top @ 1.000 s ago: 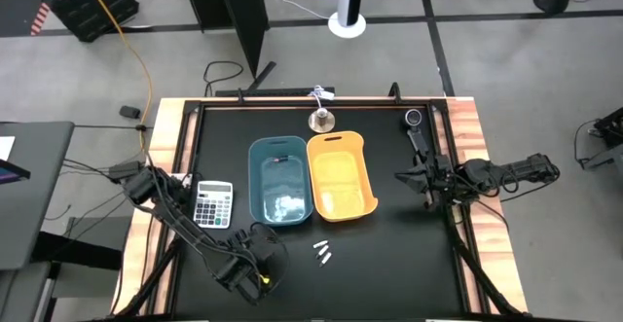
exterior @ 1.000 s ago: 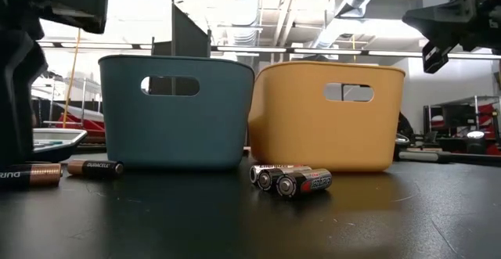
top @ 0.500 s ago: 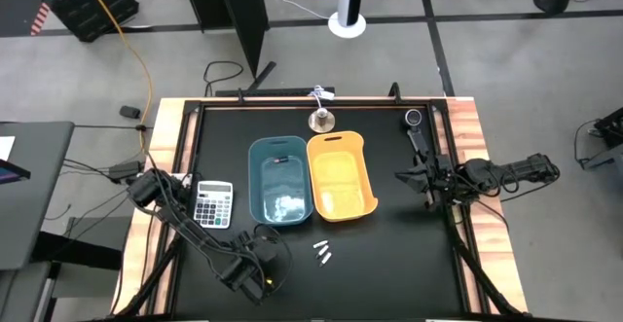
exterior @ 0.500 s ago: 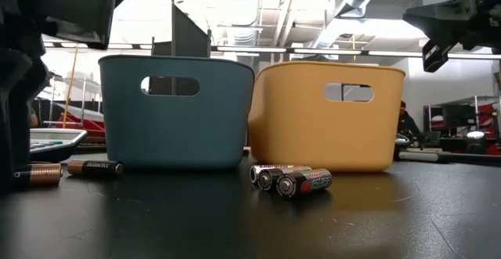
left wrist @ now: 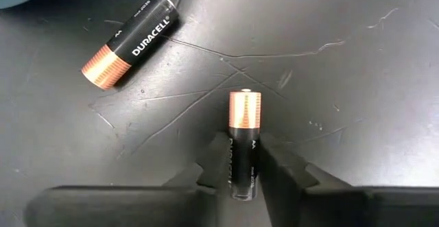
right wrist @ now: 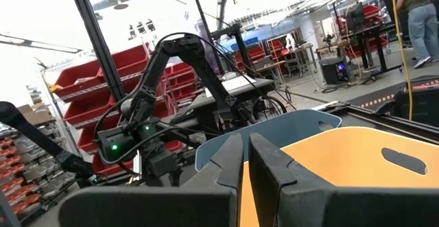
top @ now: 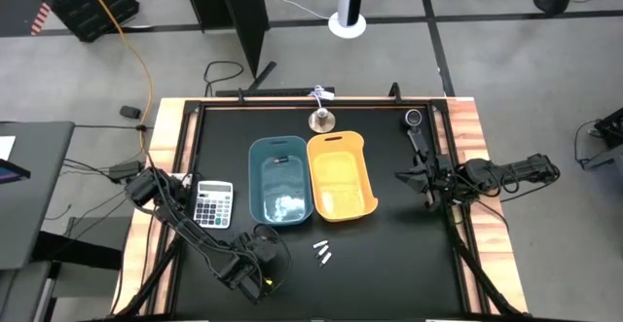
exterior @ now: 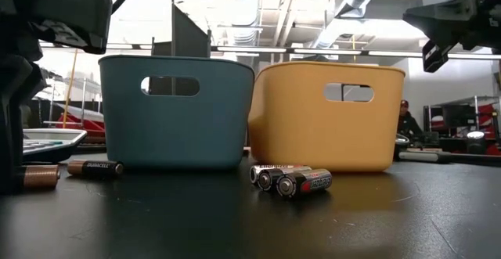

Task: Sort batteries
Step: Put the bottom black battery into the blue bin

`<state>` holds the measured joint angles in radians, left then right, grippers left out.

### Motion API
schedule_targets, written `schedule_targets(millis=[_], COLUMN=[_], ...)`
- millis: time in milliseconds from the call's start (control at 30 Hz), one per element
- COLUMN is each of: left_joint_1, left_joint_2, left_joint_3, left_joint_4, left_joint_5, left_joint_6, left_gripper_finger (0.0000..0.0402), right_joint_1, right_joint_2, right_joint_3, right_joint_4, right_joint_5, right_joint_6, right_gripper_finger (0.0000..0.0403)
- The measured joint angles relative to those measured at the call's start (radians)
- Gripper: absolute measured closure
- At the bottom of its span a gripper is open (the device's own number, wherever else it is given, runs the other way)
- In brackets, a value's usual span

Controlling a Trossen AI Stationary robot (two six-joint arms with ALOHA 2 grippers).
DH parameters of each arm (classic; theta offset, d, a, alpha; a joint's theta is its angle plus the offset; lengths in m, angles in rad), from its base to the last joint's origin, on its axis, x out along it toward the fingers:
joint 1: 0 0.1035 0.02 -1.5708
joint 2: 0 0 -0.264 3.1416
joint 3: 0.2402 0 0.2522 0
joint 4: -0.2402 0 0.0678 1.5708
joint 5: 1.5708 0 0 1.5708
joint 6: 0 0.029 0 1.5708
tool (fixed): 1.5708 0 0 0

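Left wrist view shows the left gripper (left wrist: 241,175) down at the black table (left wrist: 357,69), its two fingers (left wrist: 214,160) set close on either side of a black-and-copper battery (left wrist: 243,143) — the black end lies between them, the copper end pokes out ahead. Whether the pads are pressing on it or only bracketing it I cannot tell. A second Duracell battery (left wrist: 128,40) lies tilted on the table near the first, apart from it.

Taking the blue bin (top: 279,180) as the landmark: the left gripper (top: 255,267) works just off its near-left corner, and the orange bin (top: 340,175) stands touching its right side. Three silvery batteries (top: 322,253) lie side by side on the table in front of the seam between the bins, and one dark battery rests inside the blue bin itself. A calculator (top: 213,203) sits just left of it.

Well to the right of the blue bin, past the orange one, the right gripper (top: 414,177) hangs above the table — its fingers (right wrist: 264,160) nearly together, holding nothing.
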<state>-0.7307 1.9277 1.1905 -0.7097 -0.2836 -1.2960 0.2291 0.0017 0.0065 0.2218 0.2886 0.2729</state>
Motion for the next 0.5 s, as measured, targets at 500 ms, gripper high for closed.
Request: schedule_targets(millis=[500], left_joint_1=[-0.003], left_joint_2=[-0.022], left_joint_3=[0.033], left_joint_4=[-0.008], left_joint_5=[0.03], left_joint_6=[-0.008], left_gripper_finger=[0.0363], right_joint_1=[0.0], right_joint_2=[0.0], right_joint_3=[0.0], right_joint_4=[0.0], right_joint_5=[0.0], right_joint_6=[0.0], right_gripper_finger=[0.0359])
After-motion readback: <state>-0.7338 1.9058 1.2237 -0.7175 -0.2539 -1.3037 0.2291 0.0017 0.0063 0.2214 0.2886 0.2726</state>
